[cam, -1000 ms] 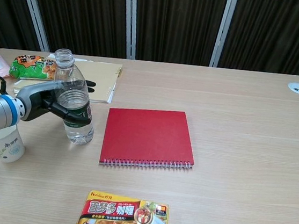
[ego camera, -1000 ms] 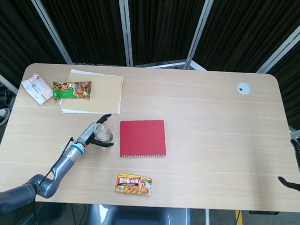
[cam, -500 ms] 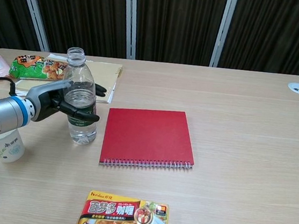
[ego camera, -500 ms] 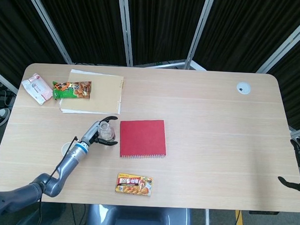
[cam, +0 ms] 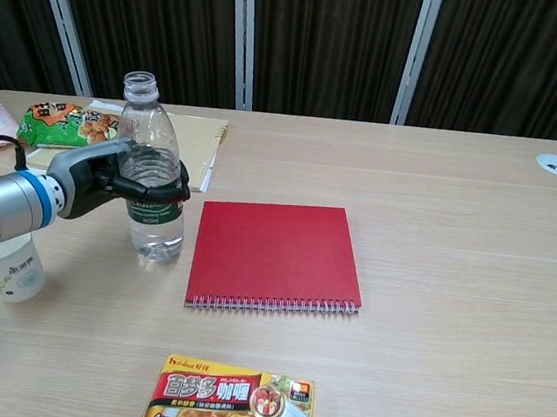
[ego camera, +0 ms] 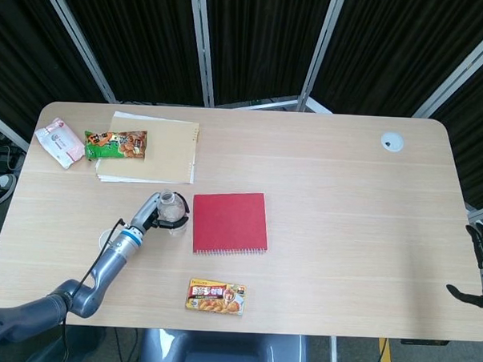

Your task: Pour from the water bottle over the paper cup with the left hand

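A clear, uncapped water bottle [cam: 153, 179] [ego camera: 173, 210] stands upright left of centre. My left hand [cam: 108, 182] [ego camera: 148, 212] grips it around the middle from the left, fingers wrapped over its dark label. The bottle's base sits at or just above the tabletop. A white paper cup [cam: 8, 268] [ego camera: 104, 239] stands to the near left, partly under my left forearm. My right hand [ego camera: 480, 259] hangs off the table's right edge with fingers apart, holding nothing.
A red spiral notebook [cam: 273, 253] lies just right of the bottle. A yellow curry box [cam: 229, 404] sits at the front edge. Behind lie a beige pad [ego camera: 158, 153], a green snack bag [cam: 62, 123] and a pink packet [ego camera: 57, 139].
My left hand's fingers have closed around the bottle. The bottle has shifted slightly right and sits a little higher in the chest view.
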